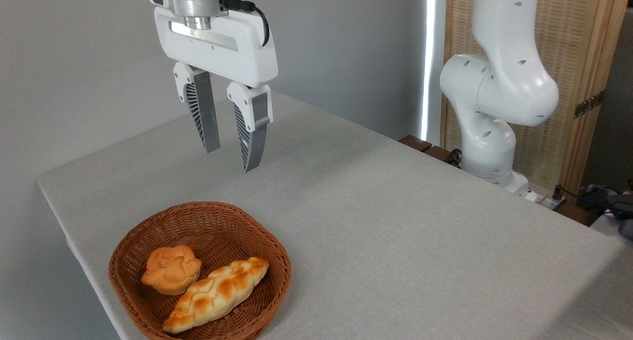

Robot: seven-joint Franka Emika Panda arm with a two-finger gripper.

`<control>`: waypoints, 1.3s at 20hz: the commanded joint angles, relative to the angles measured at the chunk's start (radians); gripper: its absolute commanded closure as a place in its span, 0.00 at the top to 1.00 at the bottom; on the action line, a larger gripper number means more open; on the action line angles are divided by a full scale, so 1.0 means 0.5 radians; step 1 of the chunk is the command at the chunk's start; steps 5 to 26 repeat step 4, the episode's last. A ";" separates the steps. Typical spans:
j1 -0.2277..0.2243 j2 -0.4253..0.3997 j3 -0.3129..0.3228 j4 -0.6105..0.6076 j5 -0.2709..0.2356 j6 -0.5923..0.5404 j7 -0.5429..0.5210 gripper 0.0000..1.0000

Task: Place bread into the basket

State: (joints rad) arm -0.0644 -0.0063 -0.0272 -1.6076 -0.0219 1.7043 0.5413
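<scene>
A grey cloth-covered table [395,221] is filling most of the scene, running from the near right corner back toward a plain grey wall at the far left. The white robot arm [499,83] is standing off the table's far right edge, in front of a wooden-framed woven panel [568,58], its jointed base sitting well apart from everything on the tabletop. Hanging high over the left part of the table, the gripper [230,152] is pointing down with its two ribbed grey fingers [252,137] spread apart and nothing between them; it is hovering clear above the far side of the basket, touching neither it nor the table. The basket [277,251], round, shallow and reddish-brown, is sitting at the near left corner of the table, close to the left edge, with its near rim partly cut off by the bottom of the view. Inside it the bread [217,293] is lying flat on the woven floor, its long braided body running diagonally from the near left toward the far right, one pointed end reaching the near wall. A small round knotted bun [171,269] is resting just left of the loaf, in the same basket, touching or nearly touching its side.
</scene>
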 commanded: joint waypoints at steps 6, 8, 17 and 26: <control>0.012 0.003 -0.007 0.040 0.013 -0.055 0.003 1.00; 0.012 0.003 -0.007 0.040 0.013 -0.055 0.003 1.00; 0.012 0.003 -0.007 0.040 0.013 -0.055 0.003 1.00; 0.012 0.003 -0.007 0.040 0.013 -0.055 0.003 1.00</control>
